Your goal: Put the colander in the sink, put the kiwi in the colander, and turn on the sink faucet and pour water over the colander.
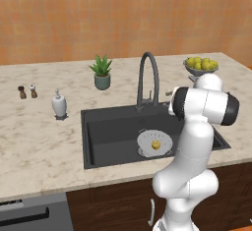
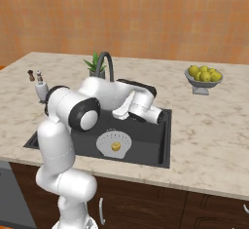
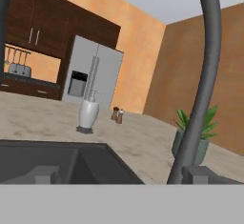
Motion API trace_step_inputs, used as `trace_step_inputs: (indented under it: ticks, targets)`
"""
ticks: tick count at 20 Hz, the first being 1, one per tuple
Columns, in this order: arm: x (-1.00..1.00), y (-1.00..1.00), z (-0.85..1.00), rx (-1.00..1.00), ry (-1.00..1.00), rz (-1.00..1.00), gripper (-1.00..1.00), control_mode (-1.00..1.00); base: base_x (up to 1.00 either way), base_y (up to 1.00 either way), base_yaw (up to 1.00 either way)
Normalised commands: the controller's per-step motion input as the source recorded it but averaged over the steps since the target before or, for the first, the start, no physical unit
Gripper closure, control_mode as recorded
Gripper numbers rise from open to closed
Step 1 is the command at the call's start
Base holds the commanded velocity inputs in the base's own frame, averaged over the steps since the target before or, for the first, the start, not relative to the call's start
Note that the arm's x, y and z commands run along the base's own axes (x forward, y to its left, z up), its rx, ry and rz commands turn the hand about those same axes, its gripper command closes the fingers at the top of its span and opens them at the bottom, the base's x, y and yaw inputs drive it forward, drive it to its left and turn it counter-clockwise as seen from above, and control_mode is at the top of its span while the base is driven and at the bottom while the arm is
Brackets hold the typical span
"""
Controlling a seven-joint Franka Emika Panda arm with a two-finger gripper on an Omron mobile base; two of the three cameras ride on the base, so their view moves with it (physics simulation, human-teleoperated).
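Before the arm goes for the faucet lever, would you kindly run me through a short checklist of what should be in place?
1. Colander in the sink: ok, it sits near the front of the basin.
2. Kiwi in the colander: ok.
3. Pincer free: ok, open and holding nothing.
4. Pincer near the faucet: ok, the hand view has the neck rising just above the right fingertip.
5. Spout over the colander: cannot tell from these angles.
6. Water running: not ok, no stream visible yet.
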Motion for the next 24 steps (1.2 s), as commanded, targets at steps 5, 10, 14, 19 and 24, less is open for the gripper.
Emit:
trace_step_inputs:
  ticks: [5, 10, 14, 19, 24]
  targets:
    - [0.5, 0.01, 0.04, 0.08, -0.02, 0.0, -1.0, -1.0, 0.0, 0.0, 0.0]
    - [0.44, 0.08, 0.0, 0.02, 0.0, 0.0, -1.0, -1.0, 0.0, 0.0, 0.0]
    - [0.37, 0.16, -0.1, 0.0, 0.0, 0.0, -1.0, -1.0, 0.0, 0.0, 0.0]
    - [0.35, 0.23, -0.3, 0.0, 0.0, 0.0, -1.0, -1.0, 0.0, 0.0, 0.0]
    - [0.29, 0.04, -0.3, 0.0, 0.0, 0.0, -1.0, -1.0, 0.0, 0.0, 0.0]
